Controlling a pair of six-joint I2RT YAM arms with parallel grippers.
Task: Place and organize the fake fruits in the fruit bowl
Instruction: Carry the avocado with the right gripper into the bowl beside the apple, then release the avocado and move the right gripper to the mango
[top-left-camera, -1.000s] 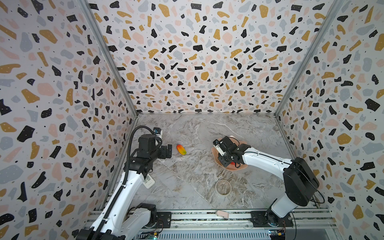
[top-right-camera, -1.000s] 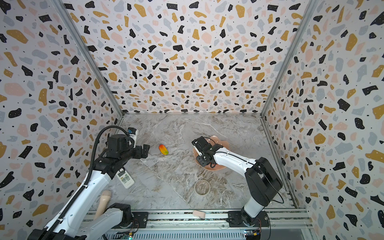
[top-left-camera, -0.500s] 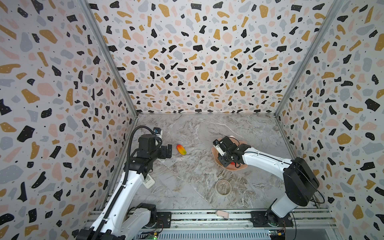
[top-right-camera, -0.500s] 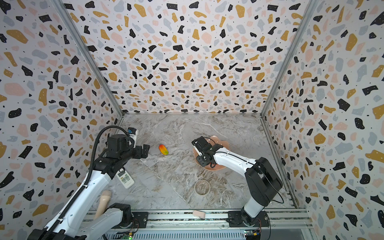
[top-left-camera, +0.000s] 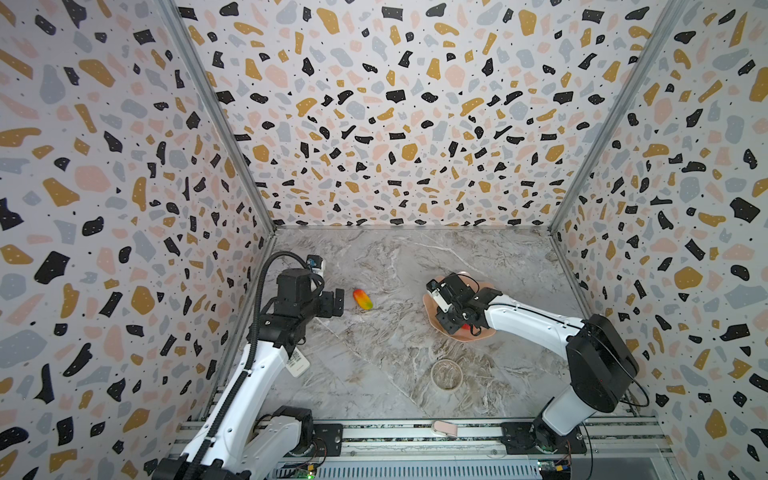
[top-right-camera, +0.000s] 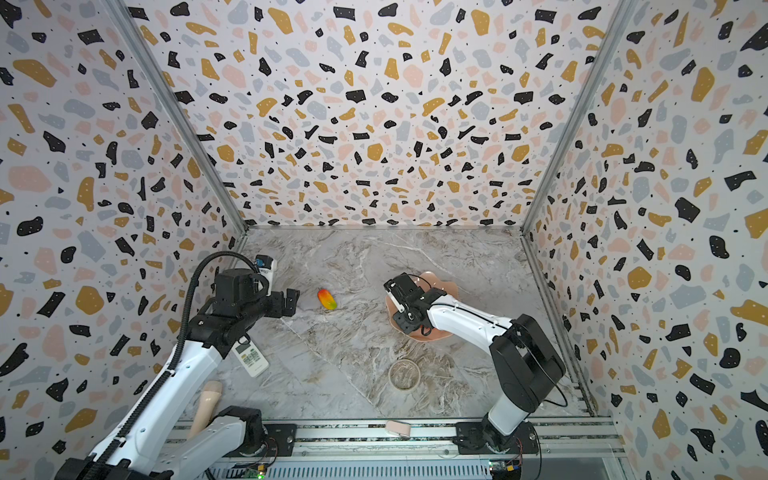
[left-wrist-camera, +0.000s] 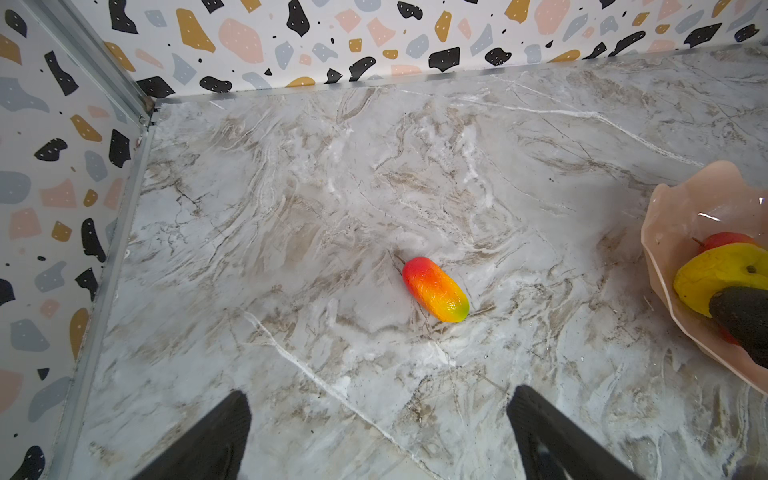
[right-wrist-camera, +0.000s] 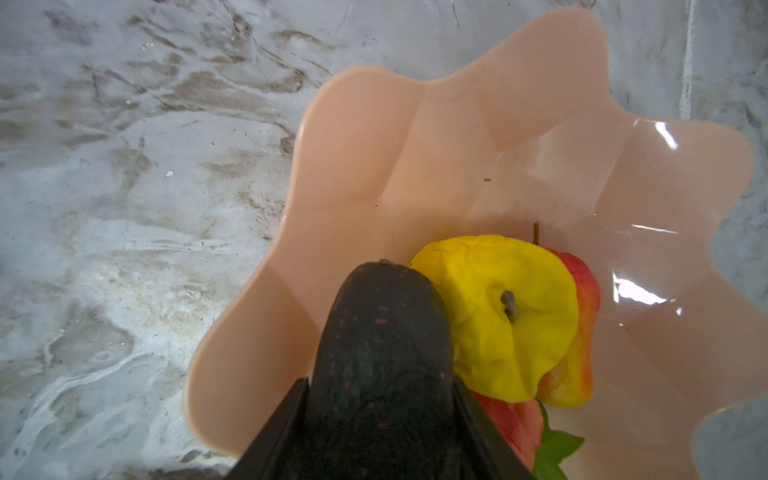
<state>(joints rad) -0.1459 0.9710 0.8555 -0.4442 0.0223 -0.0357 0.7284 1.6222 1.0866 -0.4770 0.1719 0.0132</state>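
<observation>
Black right fingers (right-wrist-camera: 286, 428): set narrow, pressed to both flanks of the avocado (right-wrist-camera: 382, 324) and gripping it low inside the left part of the fruit bowl (right-wrist-camera: 415, 137).
Avocado: blackish skin with faint reddish specks. Its tip touches the yellow fruit (right-wrist-camera: 507, 316). It seems to rest on the bowl's floor, but the fingers hide its underside.
Left fingers (left-wrist-camera: 216, 432): spread wide and empty, above the desk (top-left-camera: 395, 353), just left of the loose mango (left-wrist-camera: 434, 289) and apart from it.
Loose mango: red fading through orange to yellow-green. It lies on its side on the marble desk, between the left fingers and the bowl.
Fruit bowl: glossy peach-pink with a wavy rim, standing right of centre.
Inside the bowl: the bumpy yellow fruit lies on a second mango (right-wrist-camera: 582, 332). A red strawberry (right-wrist-camera: 515, 419) with green leaves is partly tucked under them.
Around: a small clear dish (top-left-camera: 446, 374) stands nearer than the bowl and apart from it. A white remote (top-right-camera: 249, 359) lies under the left arm.
</observation>
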